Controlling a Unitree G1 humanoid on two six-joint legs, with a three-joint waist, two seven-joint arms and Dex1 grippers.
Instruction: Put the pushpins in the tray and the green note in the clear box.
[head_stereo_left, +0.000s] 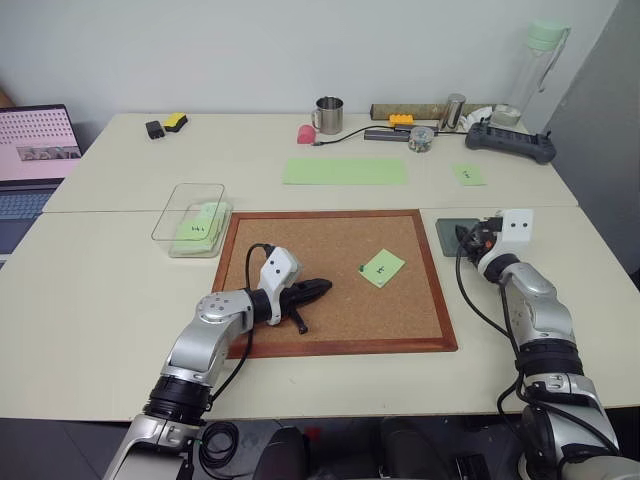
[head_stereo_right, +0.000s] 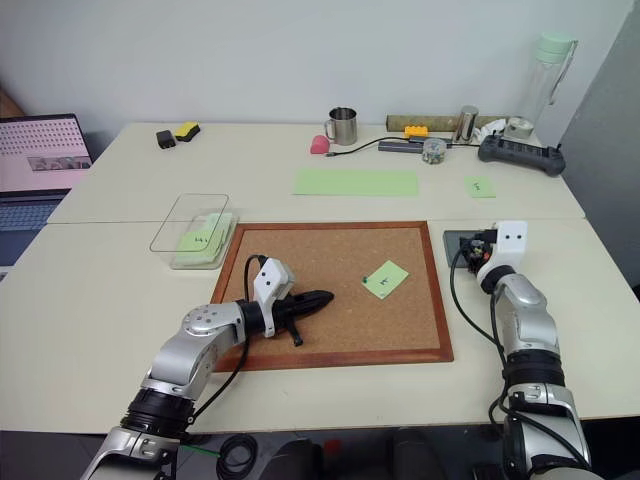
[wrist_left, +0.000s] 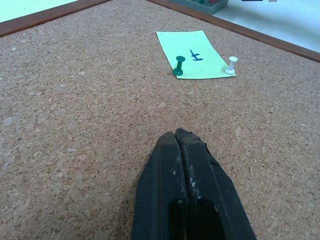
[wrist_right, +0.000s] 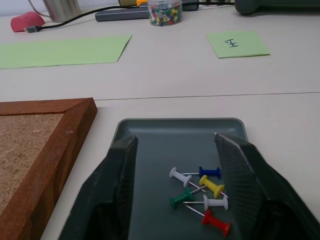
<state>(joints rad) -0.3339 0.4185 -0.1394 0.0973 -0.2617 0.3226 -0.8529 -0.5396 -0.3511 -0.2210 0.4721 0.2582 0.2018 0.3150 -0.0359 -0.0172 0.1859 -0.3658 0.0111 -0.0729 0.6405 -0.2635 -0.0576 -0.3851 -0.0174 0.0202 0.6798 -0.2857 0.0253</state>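
The green note (head_stereo_left: 382, 267) lies on the cork board, right of centre, with a green pushpin (wrist_left: 178, 66) and a white pushpin (wrist_left: 231, 65) stuck in its near corners. My left gripper (head_stereo_left: 318, 289) rests shut and empty on the cork, pointing at the note from a short way off. Over the dark grey tray (wrist_right: 150, 131), just off the board's right edge, my right gripper (wrist_right: 176, 139) stands open with nothing between its fingers. Several pushpins (wrist_right: 210, 185) of mixed colours lie loose in the tray. The clear box (head_stereo_left: 192, 218) sits left of the board and holds green notes.
The wood-framed cork board (head_stereo_left: 335, 280) fills the table's middle. Behind it lie a long green paper strip (head_stereo_left: 345, 171) and another green note (head_stereo_left: 467, 174). A metal mug (head_stereo_left: 329, 115), a jar of pins (head_stereo_left: 421, 138) and a black device (head_stereo_left: 510, 140) line the back. A laptop (head_stereo_left: 35, 150) stands far left.
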